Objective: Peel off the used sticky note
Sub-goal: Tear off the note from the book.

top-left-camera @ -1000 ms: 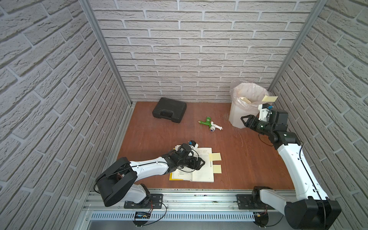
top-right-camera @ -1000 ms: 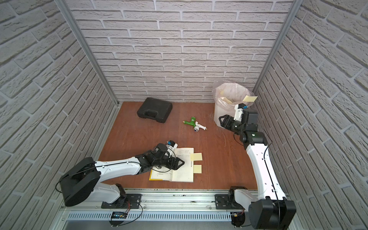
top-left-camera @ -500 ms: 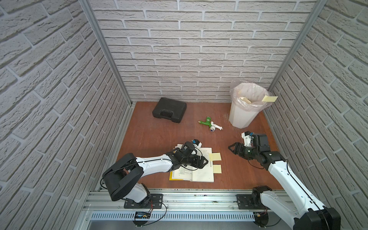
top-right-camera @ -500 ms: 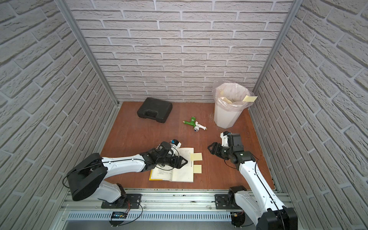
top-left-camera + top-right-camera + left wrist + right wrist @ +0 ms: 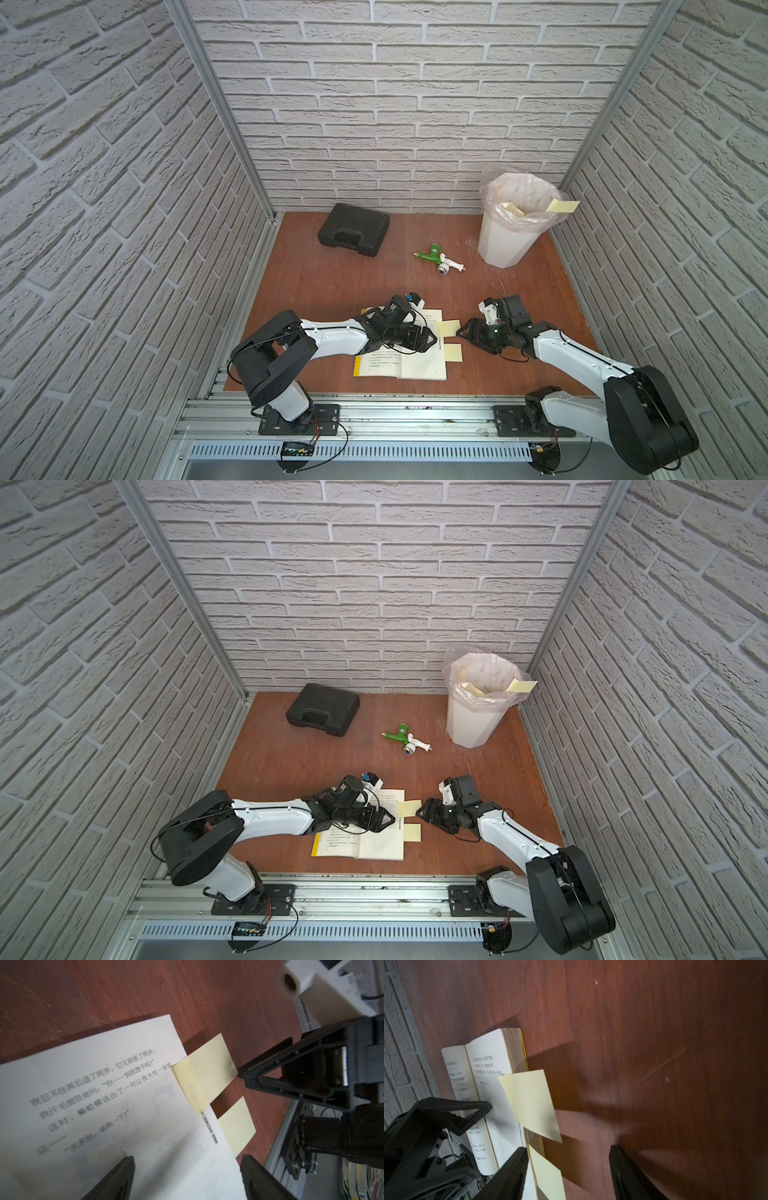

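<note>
An open book lies on the worktop near its front edge, and two yellow notes stick out past the outer edge of its right-hand page. The back sticky note is stuck on top of the printed page, with most of it hanging over bare wood. The front sticky note comes out from under that page. The right claw sits low over the wood just beside the back sticky note, its tips at the note's outer edge. Whether they touch the paper cannot be told. Its jaws are spread and grip nothing; in the right wrist view the back note lies just ahead of the two dark fingers, not between them, while the front note runs close along one finger. The left claw reaches across the book from the other side and points toward the notes. Its jaws stand apart too, holding nothing, over the right-hand page — the left wrist view shows printed paper beneath them. The two claws face each other with the back note between.
</note>
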Robot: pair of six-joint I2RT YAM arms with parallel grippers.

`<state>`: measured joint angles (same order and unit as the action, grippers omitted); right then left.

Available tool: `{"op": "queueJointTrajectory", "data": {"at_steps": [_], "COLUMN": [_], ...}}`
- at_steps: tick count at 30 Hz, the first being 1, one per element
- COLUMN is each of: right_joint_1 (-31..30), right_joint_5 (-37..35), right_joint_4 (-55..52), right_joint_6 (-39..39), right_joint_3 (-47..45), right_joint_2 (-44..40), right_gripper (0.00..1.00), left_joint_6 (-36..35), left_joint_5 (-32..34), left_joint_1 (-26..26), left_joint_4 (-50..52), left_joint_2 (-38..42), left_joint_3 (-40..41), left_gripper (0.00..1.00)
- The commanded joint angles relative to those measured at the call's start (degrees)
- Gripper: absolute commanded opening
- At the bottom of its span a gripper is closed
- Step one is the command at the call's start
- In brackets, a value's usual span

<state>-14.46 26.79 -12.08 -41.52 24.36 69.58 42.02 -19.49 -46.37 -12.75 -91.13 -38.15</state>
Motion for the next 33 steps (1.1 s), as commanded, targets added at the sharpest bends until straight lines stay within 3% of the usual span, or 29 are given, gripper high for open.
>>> {"op": "queueJointTrajectory", "data": {"at_steps": [1, 10, 24, 33], "right_joint_1": [-1.3, -1.6, -1.7, -1.7], "right_joint_5": [3.0, 4.6, 2.7, 0.3], "right_joint_4": [9.6, 13.0, 15.6, 15.7], "right_joint_6": [-3.4, -6.3, -11.5, -15.3], "right_joint_3": [-0.8, -0.6, -0.8, -0.8], "right_joint_2": [2.2, 3.5, 1.2, -2.1], "right_gripper": [0.67, 0.53, 0.05, 0.03], "left_joint_6": [-0.5, -0.3, -0.1, 0.3], "left_joint_5": [-0.8, -0.9, -0.2, 0.5], "left_joint_1": [-0.4, -0.3, -0.2, -0.2], "left_joint_4": [-1.5, -1.0, -0.2, -0.8], "left_joint_2": [-1.8, -3.5, -4.8, -5.1], "left_joint_3": [-0.9, -1.5, -1.3, 0.1], "left_gripper": [0.83, 0.82, 0.80, 0.80]}}
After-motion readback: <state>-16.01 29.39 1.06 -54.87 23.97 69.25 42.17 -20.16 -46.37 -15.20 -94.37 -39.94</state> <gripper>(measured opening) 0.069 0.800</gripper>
